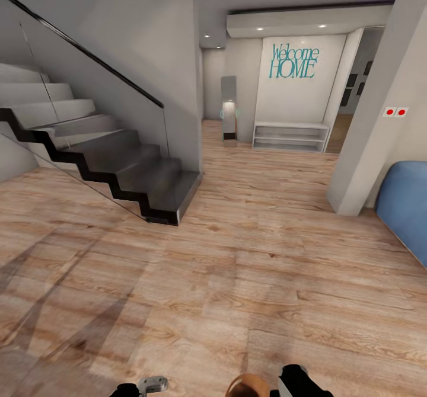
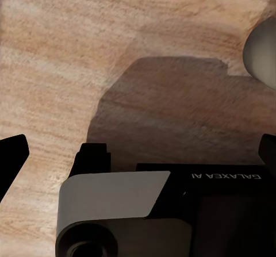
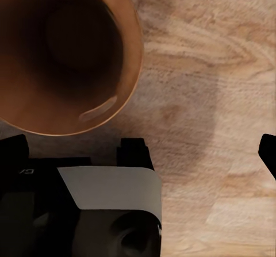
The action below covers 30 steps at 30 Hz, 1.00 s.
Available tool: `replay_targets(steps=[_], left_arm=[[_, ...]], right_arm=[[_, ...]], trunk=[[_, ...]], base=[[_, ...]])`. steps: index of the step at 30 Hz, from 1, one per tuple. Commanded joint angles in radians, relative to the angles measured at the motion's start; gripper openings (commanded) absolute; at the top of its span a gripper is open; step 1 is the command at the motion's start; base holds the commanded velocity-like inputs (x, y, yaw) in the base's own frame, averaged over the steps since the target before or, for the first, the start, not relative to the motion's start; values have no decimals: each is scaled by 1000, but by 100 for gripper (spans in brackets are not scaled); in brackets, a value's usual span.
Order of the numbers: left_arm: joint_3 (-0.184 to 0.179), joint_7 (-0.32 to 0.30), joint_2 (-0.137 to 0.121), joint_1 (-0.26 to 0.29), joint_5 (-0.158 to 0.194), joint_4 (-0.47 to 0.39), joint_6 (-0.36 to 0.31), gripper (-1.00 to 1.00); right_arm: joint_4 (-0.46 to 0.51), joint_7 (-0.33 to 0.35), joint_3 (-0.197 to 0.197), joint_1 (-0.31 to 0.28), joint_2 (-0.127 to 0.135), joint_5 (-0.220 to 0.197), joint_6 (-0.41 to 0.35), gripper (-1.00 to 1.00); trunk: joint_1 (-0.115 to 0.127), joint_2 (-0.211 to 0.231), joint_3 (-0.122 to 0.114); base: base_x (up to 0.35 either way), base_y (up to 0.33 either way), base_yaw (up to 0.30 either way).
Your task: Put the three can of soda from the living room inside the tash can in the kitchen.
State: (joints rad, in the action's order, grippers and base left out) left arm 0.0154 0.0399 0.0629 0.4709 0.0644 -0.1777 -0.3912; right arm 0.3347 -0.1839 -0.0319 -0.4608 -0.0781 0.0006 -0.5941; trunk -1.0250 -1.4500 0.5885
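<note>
The trash can (image 3: 123, 67) lies right under my right wrist camera, which looks into its glossy brown inside, and I see no can in it. Its brown rim (image 1: 249, 383) peeks in at the bottom edge of the head view, beside my black right arm (image 1: 299, 380). My right gripper (image 3: 140, 153) is open, its fingers (image 3: 12, 153) wide apart, and the bin sits off to one side of them, not between them. My left gripper (image 2: 141, 153) is open too, over bare wood floor. The soda cans are out of view.
I stand on a wood-floored hallway (image 1: 237, 255). A dark staircase with a glass rail (image 1: 136, 172) rises at the left. Ahead are a "Welcome HOME" wall (image 1: 295, 62) and a low white shelf (image 1: 290, 136). A grey pillar (image 1: 367, 142) and a blue seat (image 1: 406, 207) stand at the right.
</note>
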Motion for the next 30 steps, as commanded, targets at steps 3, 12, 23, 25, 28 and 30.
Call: replay_targets(steps=[3,12,23,25,28,30], left_arm=[[1,0,0,0,0,0,0,100],[3,1,1,0,0,0,-2,100],[5,1,3,0,1,0,-6,100],[5,1,3,0,1,0,-7,100],[5,0,4,0,1,0,-7,100],[5,0,4,0,2,0,-7,100]], right_arm=[[1,0,0,0,-6,1,2,100],[3,1,-2,-2,-29,7,3,100],[1,1,-3,-5,-31,9,4,100],[1,1,-4,-5,-31,9,5,100],[1,1,-4,-6,-31,9,5,100],[1,1,-5,-6,-31,10,10,100]], trunk=[[0,0,0],[0,0,0],[0,0,0],[0,0,0],[-12,-21,9],[-19,-35,16]], base=[[0,0,0],[0,0,0],[0,0,0],[0,0,0],[0,0,0],[0,0,0]])
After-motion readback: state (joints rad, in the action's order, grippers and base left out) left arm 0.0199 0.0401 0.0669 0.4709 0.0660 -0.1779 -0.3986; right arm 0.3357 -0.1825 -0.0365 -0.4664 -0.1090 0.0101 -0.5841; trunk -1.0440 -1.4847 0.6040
